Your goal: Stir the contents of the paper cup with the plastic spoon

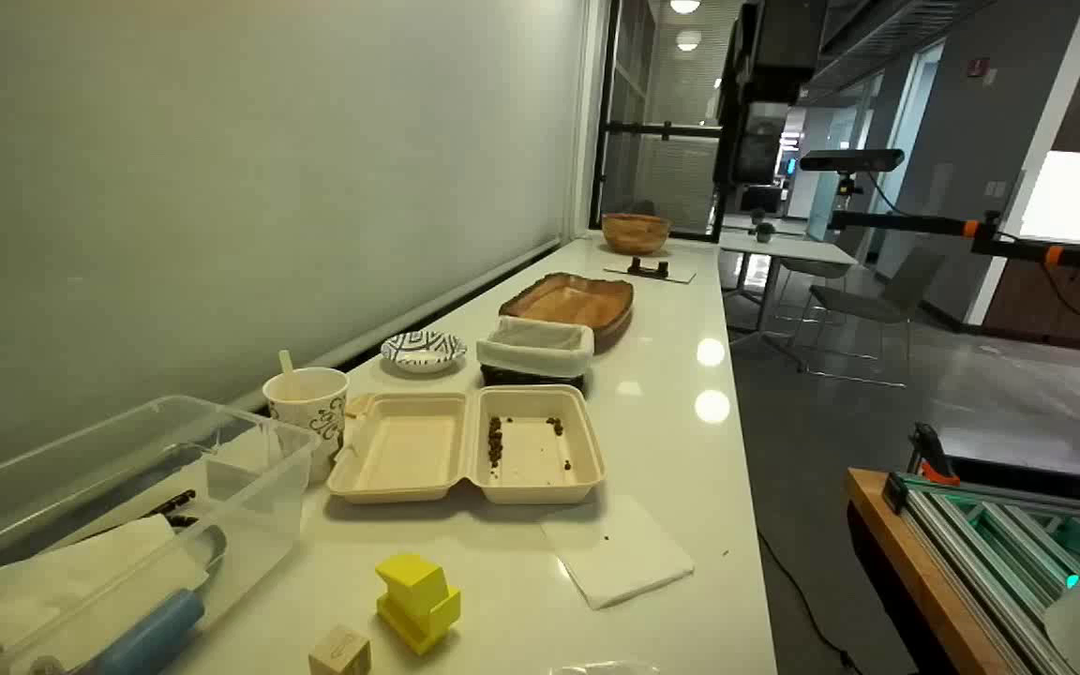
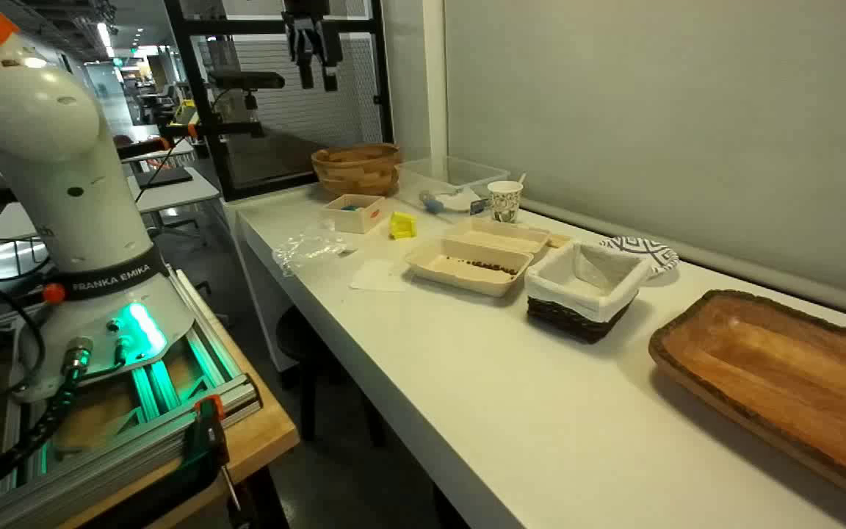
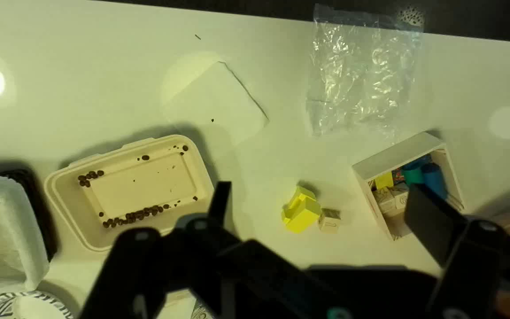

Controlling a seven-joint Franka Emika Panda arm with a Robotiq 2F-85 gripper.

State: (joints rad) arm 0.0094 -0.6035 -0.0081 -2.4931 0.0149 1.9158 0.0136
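Note:
The paper cup [image 1: 312, 412] is off-white with a dark swirl pattern and stands upright near the wall, beside the clamshell box; it also shows in an exterior view [image 2: 505, 204]. The pale plastic spoon [image 1: 286, 361] stands in the cup with its handle end above the rim, also visible in an exterior view [image 2: 522, 178]. Its lower part and the cup's contents are hidden. My gripper [image 2: 319, 77] hangs high above the counter, well away from the cup. In the wrist view the gripper [image 3: 323, 206] has its fingers wide apart with nothing between them.
An open clamshell box [image 1: 587, 450] with brown beans adjoins the cup. A clear plastic bin [image 1: 301, 487] stands on its other side. A lined basket [image 2: 577, 301], patterned bowl [image 2: 651, 253], wooden tray [image 2: 687, 316], yellow block [image 3: 301, 212] and block box [image 3: 396, 153] are around. A wall runs behind.

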